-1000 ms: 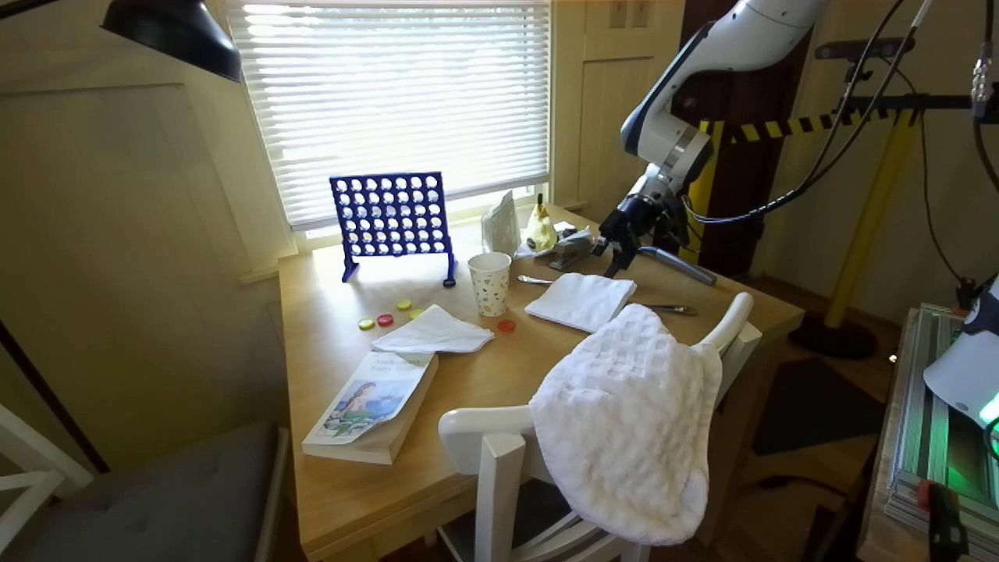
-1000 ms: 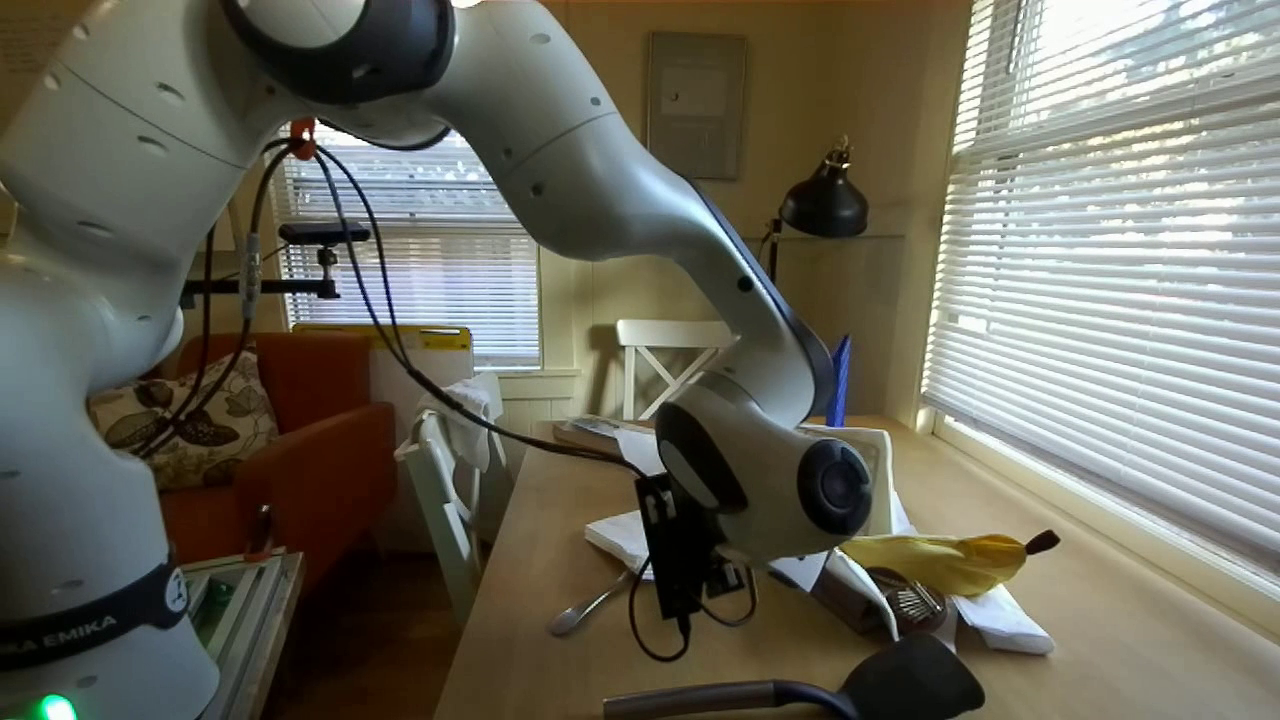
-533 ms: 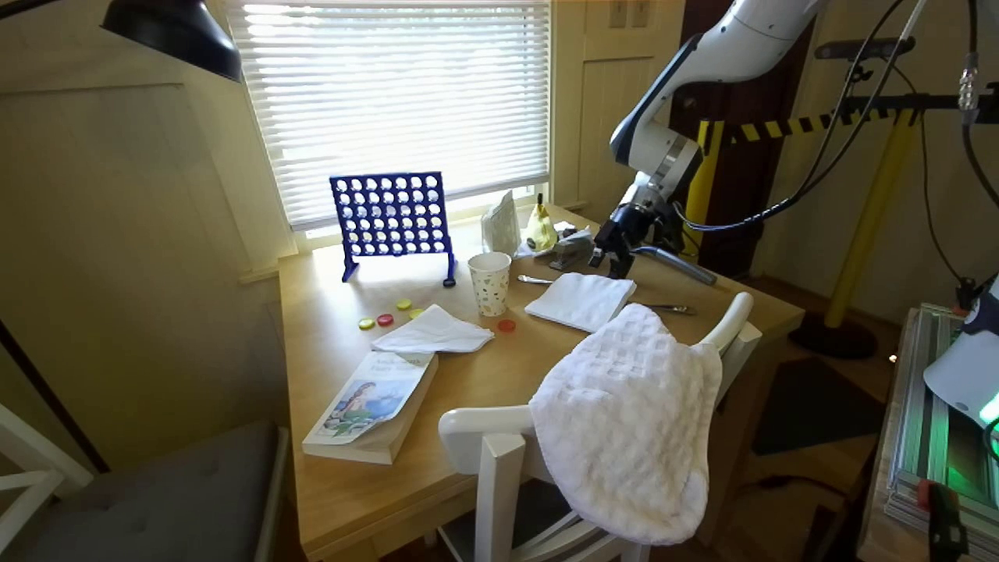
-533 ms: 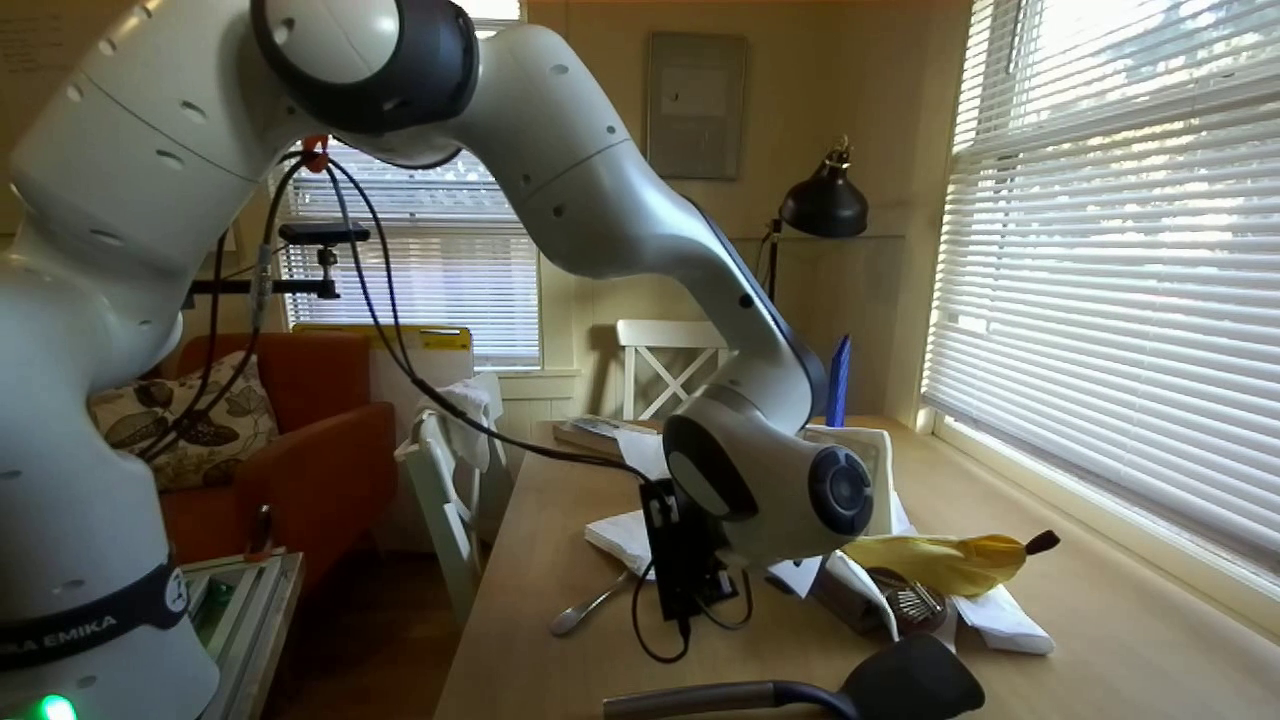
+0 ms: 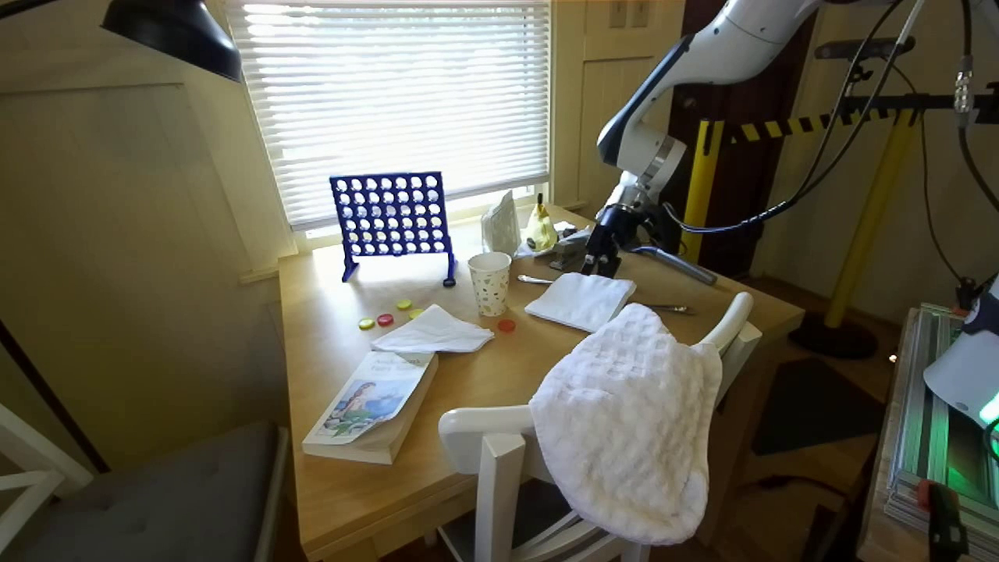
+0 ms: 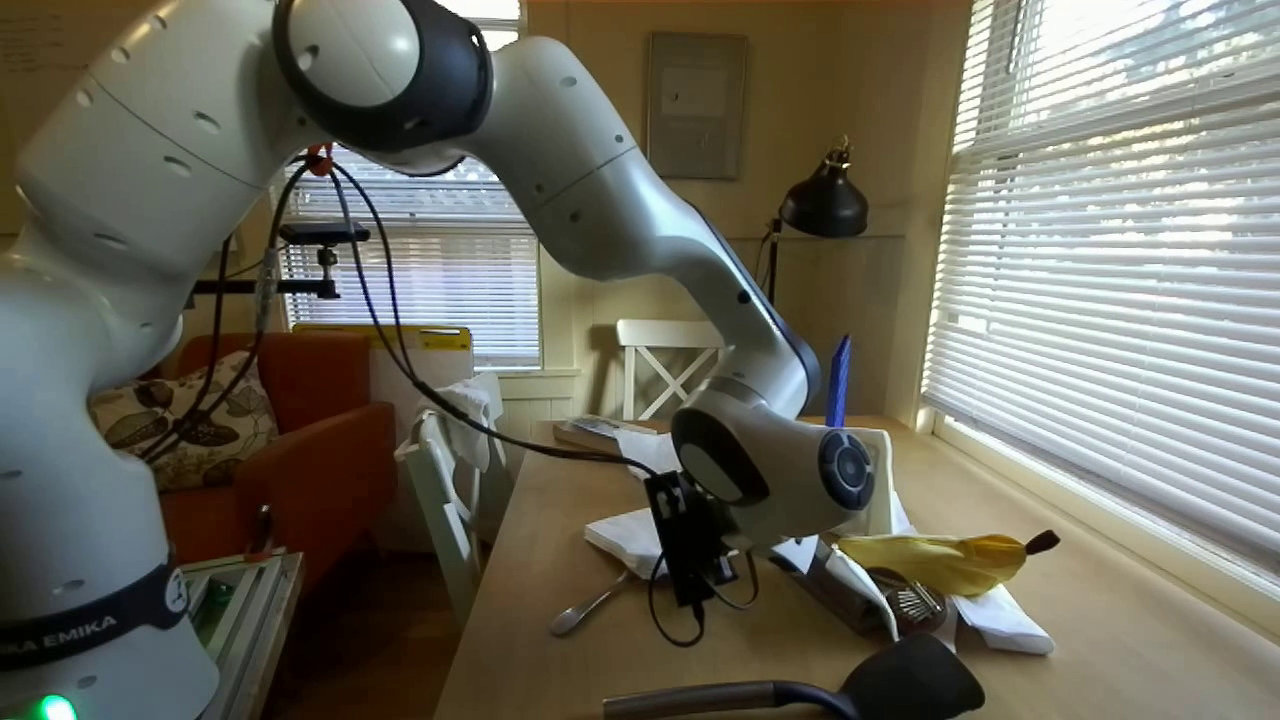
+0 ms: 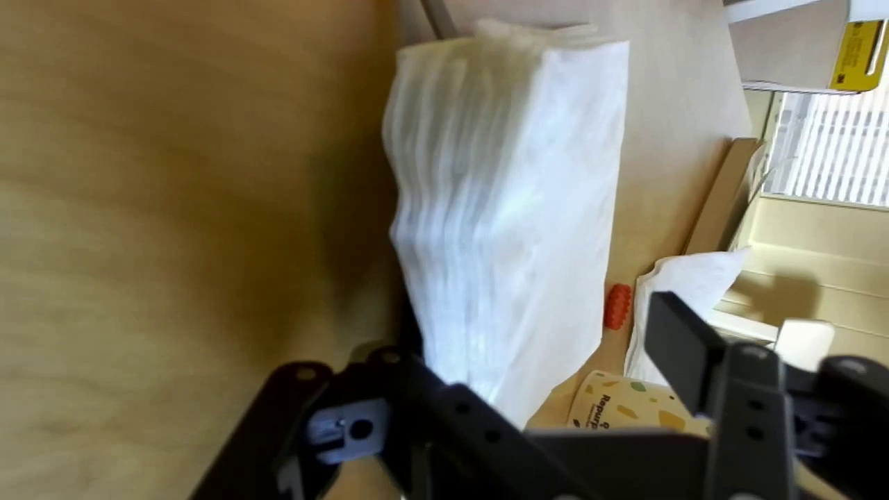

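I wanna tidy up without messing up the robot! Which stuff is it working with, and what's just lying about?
In the job: the open tool, the stack of white paper napkins beside it.

Just lying about: blue Connect Four grid, speckled paper cup, paperback book, black spatula.

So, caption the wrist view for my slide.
Open jaws near a stack of white napkins, a patterned cup partly showing.

Blue game frame [image 5: 396,218] standing before the window [image 5: 406,94], speckled paper cup [image 5: 490,289], paperback book [image 5: 371,407] lying flat, white towel [image 5: 631,425] draped over a chair [image 5: 499,480], spatula [image 6: 885,690] on the table [image 6: 1150,620], orange armchair [image 6: 325,465] with patterned cushion [image 6: 250,425]
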